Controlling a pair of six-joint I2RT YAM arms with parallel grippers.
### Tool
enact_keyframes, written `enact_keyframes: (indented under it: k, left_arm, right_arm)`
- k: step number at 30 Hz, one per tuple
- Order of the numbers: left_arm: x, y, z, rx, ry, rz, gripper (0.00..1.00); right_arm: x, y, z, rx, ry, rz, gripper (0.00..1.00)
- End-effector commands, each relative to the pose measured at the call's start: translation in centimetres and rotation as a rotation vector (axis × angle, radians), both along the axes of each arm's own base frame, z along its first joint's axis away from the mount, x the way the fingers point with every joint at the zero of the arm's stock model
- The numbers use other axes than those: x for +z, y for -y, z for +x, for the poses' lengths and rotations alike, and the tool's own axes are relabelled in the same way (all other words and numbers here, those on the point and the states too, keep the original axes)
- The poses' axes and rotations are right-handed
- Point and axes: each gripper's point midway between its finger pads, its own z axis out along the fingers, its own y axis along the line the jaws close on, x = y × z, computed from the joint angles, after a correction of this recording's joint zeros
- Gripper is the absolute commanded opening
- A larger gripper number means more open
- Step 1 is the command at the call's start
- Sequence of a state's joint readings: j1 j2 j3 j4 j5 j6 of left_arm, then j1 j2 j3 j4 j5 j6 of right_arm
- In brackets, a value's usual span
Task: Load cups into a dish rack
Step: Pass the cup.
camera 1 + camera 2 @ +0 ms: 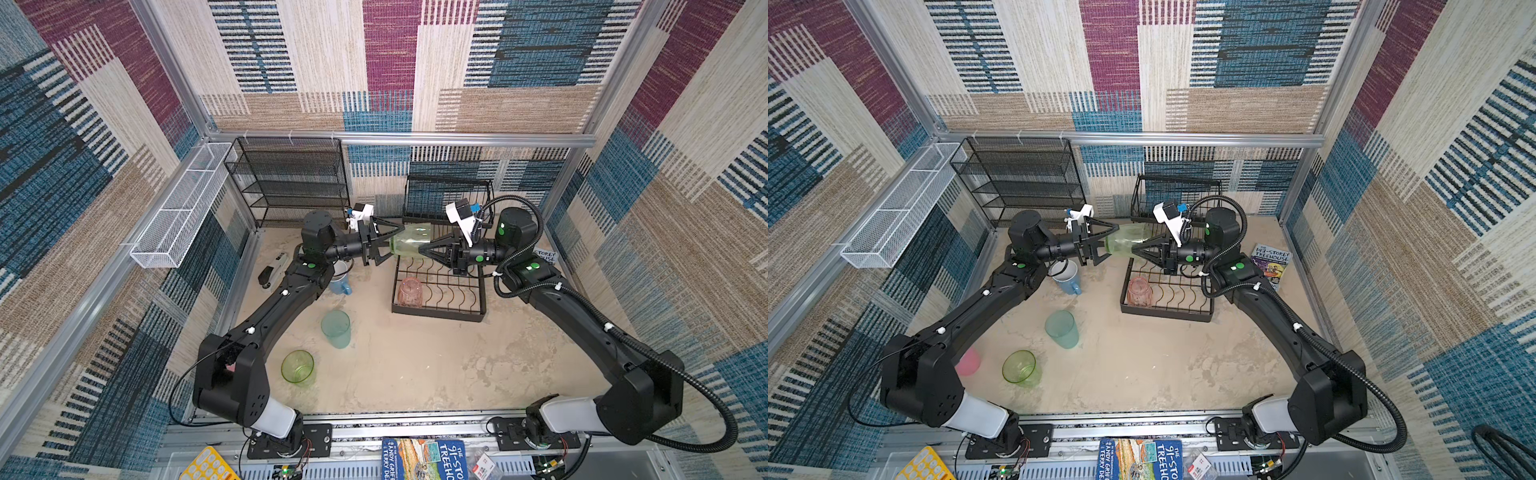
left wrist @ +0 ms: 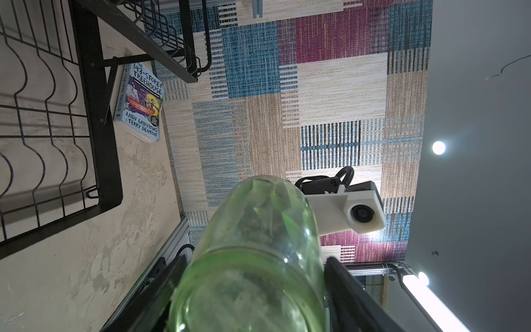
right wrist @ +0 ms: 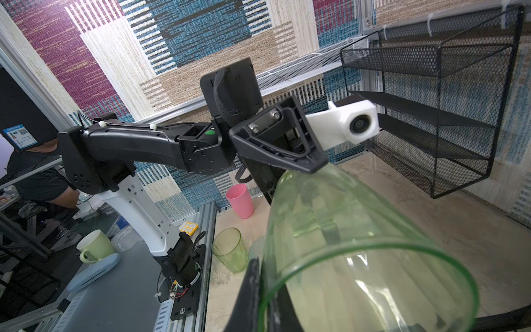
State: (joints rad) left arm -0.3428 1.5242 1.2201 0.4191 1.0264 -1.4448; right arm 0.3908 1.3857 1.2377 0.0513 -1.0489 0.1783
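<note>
Clenched on the rim, my right gripper (image 1: 422, 249) holds a translucent green plastic tumbler (image 1: 409, 243) sideways above the black wire dish rack (image 1: 436, 313), my left gripper (image 1: 395, 245) straddling its base, gripping or not I cannot tell, with one peach-pink translucent tumbler (image 1: 410, 291) racked and four cups (image 1: 336, 328) waiting on the beige table (image 1: 415, 365).

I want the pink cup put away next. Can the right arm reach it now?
Probably not yet. The right gripper is shut on the green tumbler, and the pink cup stands across the table, tucked beside the left arm, whose shoulder blocks the way.
</note>
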Motion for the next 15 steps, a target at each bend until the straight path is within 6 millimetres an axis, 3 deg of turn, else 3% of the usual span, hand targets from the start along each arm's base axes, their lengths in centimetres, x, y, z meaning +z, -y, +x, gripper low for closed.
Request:
enact_keyframes:
  k: [1,7,9,12,15]
  left_arm:
    - [1.4,0.2,-1.2,-0.068,0.095,-0.025,0.72]
    - [1.1,-0.5,-0.5,-0.044,0.085,-0.040,0.64]
    - [0.9,-0.7,-0.2,-0.033,0.080,-0.041,0.64]
    - [0.6,-1.1,0.3,-0.012,0.070,-0.040,0.64]
    - [0.4,-1.5,0.9,0.014,0.059,-0.042,0.63]
  right_arm:
    - [-0.2,-0.2,0.3,0.006,-0.007,-0.008,0.00]
    - [-0.3,-0.6,1.2,0.002,-0.015,-0.015,0.02]
    - [-0.3,-0.7,1.5,-0.001,-0.019,-0.016,0.12]
    - [-0.4,-0.8,2.1,-0.014,-0.023,-0.017,0.35]
    - [-0.5,-0.8,2.5,-0.027,-0.025,-0.014,0.44]
